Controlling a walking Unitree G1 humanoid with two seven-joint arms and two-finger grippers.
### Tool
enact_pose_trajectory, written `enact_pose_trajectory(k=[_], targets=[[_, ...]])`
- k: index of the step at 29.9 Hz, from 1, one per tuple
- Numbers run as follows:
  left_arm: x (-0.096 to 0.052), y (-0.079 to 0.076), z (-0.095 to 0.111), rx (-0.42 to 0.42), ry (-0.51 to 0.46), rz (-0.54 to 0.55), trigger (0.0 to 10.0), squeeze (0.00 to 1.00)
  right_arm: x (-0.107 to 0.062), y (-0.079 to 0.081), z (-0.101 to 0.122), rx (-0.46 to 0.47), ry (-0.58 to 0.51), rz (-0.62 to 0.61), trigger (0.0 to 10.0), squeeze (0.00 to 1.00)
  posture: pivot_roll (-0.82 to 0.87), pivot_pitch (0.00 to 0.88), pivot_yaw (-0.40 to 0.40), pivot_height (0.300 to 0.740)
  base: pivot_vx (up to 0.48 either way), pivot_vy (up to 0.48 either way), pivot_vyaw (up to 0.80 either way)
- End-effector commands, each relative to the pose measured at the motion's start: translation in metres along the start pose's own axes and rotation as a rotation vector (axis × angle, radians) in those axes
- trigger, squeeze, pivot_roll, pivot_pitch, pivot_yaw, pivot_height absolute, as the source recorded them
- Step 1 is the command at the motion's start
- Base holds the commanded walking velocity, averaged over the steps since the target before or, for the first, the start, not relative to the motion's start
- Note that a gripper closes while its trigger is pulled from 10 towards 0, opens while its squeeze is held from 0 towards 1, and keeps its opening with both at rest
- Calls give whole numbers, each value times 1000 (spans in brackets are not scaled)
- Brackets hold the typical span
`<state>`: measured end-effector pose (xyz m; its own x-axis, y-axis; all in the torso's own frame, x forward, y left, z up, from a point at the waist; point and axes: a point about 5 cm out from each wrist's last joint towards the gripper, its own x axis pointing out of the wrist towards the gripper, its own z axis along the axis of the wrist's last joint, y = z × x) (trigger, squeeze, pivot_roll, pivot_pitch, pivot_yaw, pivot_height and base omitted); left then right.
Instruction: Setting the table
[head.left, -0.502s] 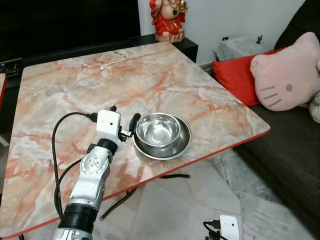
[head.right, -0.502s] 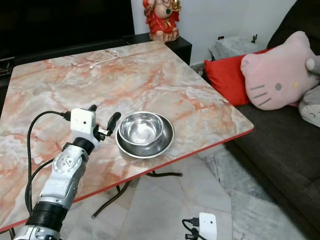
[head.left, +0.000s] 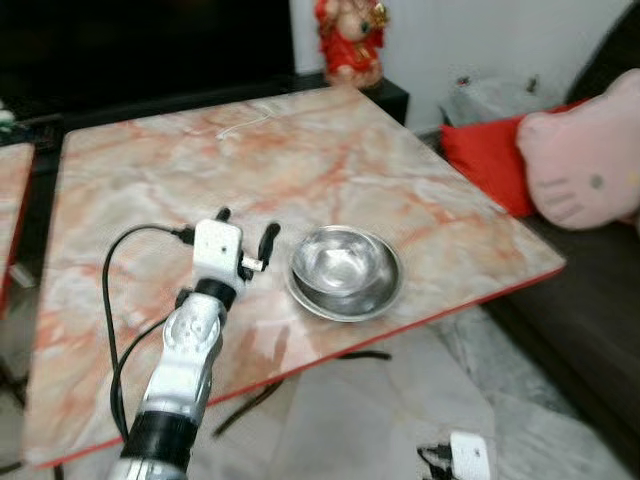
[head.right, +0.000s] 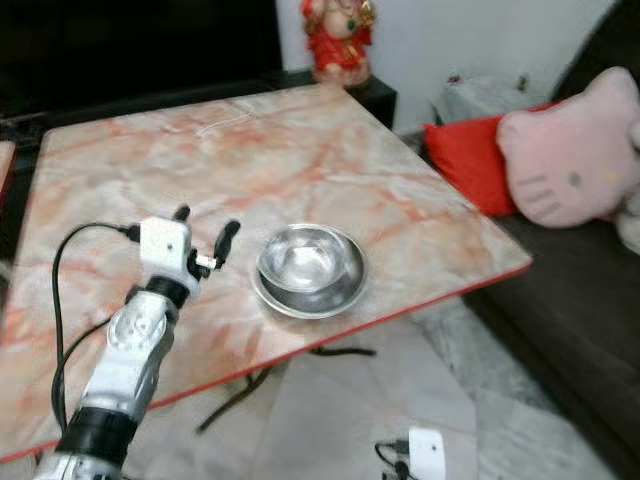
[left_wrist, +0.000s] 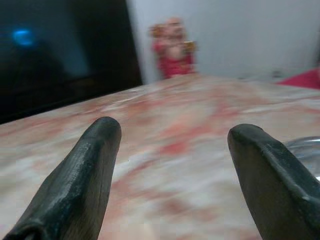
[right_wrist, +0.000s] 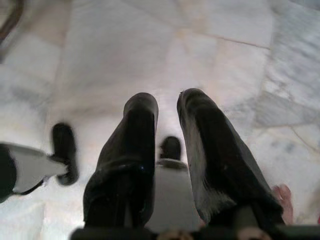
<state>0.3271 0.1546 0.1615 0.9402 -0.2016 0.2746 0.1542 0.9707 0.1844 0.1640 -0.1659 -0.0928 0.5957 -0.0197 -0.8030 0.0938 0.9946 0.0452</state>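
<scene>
Change: left gripper (head.left: 247, 238) now stands apart from the steel bowl (head.left: 346, 265), where half a second back its inner finger sat at the rim; whole view also shifted and blurred, so the camera moved too.
Left gripper: fingers (left_wrist: 89, 175) spread wide, nothing between them, low over the marble table (head.left: 330, 170).
Bowl: seems to be two nested steel bowls, upright, resting near the table's near edge, towards the sofa side.
Key relation: bowl lies to the robot's right of the left gripper, just beside it; round, so no long axis to line up. Left arm is the nearer one.
Right gripper (right_wrist: 167, 120): hangs idle over the tiled floor (right_wrist: 225, 40), fingers nearly together, empty.
Judgement: bowl looks set down; further tableware would come next.
Background: red figurine (head.left: 351, 40), red cushion (head.left: 490, 160), pink plush cushion (head.left: 585, 165).
</scene>
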Motion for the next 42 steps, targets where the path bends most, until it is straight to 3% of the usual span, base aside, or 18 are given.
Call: enact_pose_trajectory(k=[1, 29, 42], targets=[[-2, 4, 0, 22, 3, 14, 10000, 0, 0, 9, 0, -8, -6, 31, 10000, 0, 63, 0, 11, 740, 0, 480, 800], [4, 2, 13, 14, -40, 53, 10000, 0, 1, 8, 2, -2, -6, 41, 10000, 0, 79, 0, -10, 740, 0, 480, 773], [4, 13, 19, 28, -53, 88, 10000, 0, 1, 6, 3, 1, -6, 32, 10000, 0, 88, 0, -19, 740, 0, 480, 0]])
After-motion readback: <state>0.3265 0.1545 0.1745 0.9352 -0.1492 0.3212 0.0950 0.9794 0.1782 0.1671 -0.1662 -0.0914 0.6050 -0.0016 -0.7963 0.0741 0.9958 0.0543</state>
